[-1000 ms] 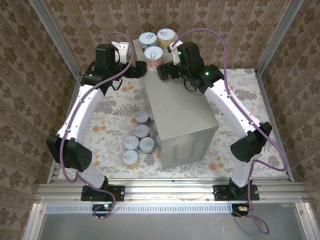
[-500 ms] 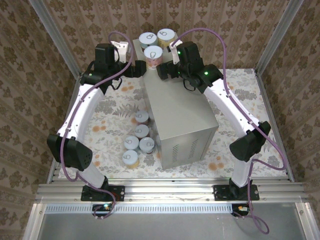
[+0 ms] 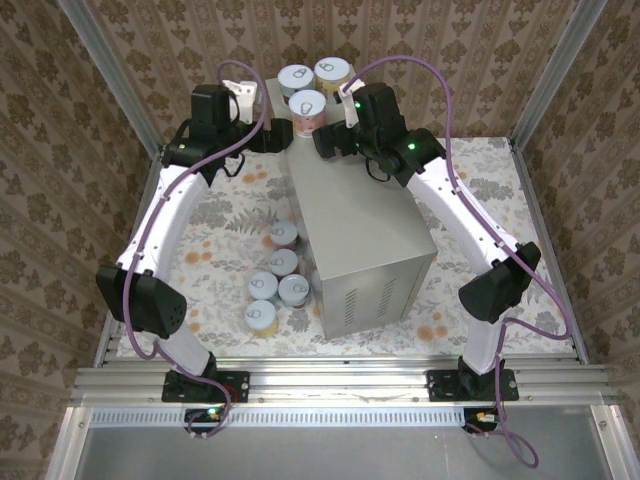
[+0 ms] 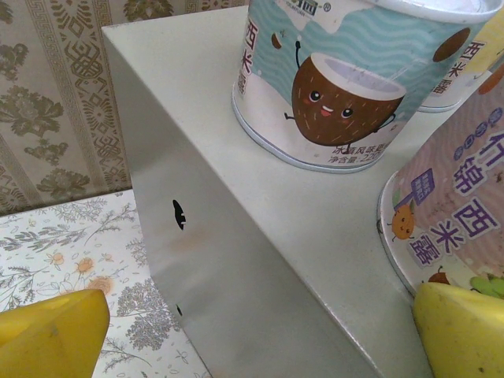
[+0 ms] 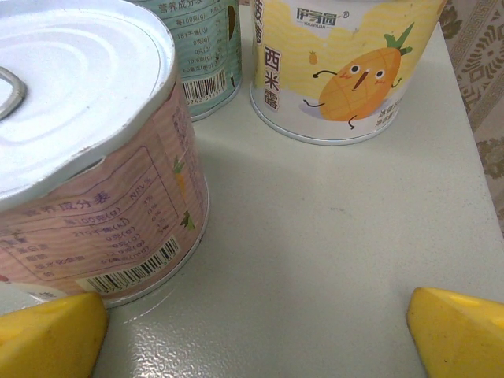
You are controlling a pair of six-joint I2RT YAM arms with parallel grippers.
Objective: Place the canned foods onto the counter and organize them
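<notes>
A: Left gripper (image 4: 252, 339): jaws apart, nothing clamped. Pink can (image 4: 453, 216) sits just beside one fingertip. Right gripper (image 5: 256, 331): jaws apart too, with the same can at the other side.
B: Can's on the surface (image 3: 360, 220)?
A: Yes, upright at the far end, near the blue can (image 3: 296, 78) and yellow can (image 3: 333, 72). Five floor cans (image 3: 284, 262) stand upright left of it, back toward the bases. Right arm looks nearer.

Overhead view. A pink-labelled can (image 3: 307, 106) stands at the far end of the counter (image 3: 360, 220), between the left gripper (image 3: 277, 138) and the right gripper (image 3: 325, 145). Two more cans (image 3: 296, 78) stand just behind it. Five cans (image 3: 284, 263) stand on the floral cloth (image 3: 215, 225), clustered beside the counter's left wall.
</notes>
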